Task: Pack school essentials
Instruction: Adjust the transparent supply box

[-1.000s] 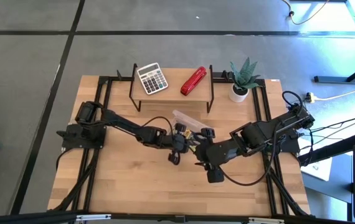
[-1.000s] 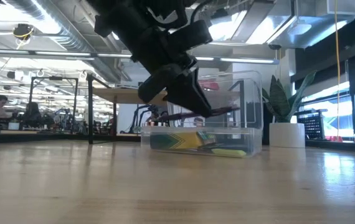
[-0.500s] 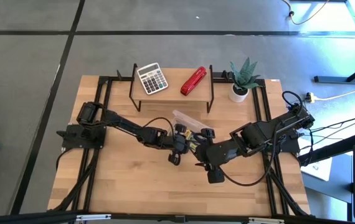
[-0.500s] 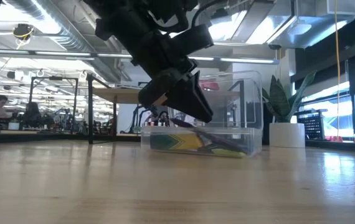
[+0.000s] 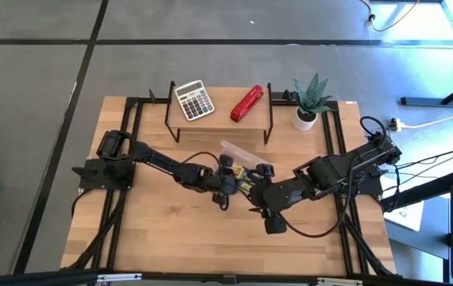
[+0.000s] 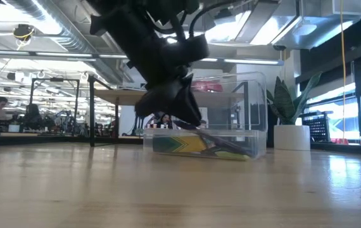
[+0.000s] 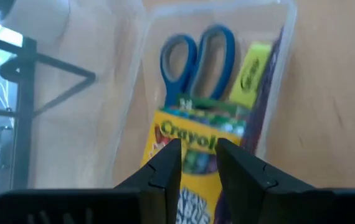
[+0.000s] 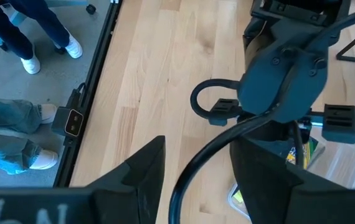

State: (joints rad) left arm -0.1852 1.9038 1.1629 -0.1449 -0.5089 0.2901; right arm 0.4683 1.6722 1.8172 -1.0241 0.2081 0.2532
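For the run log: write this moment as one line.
stage: packing | left gripper: open, empty, above clear plastic box | in box: blue-handled scissors, yellow-green crayon box, purple pen | right gripper: open, beside

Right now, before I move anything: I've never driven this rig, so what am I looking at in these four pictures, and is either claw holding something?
These are two dark robot arms at a wooden table. The top-down picture shows the whole table; the low one looks level across it; the other two come from cameras on each wrist.

The left gripper hovers over a clear plastic box, fingers a little apart and empty. Inside lie blue-handled scissors, a Crayola crayon box, a small yellow block and a dark purple pen along one wall.

The right gripper waits beside it, open and empty; its camera mostly sees the left arm's wrist.

At the table's back, a rack holds a grey calculator and a red stapler, beside a potted plant.
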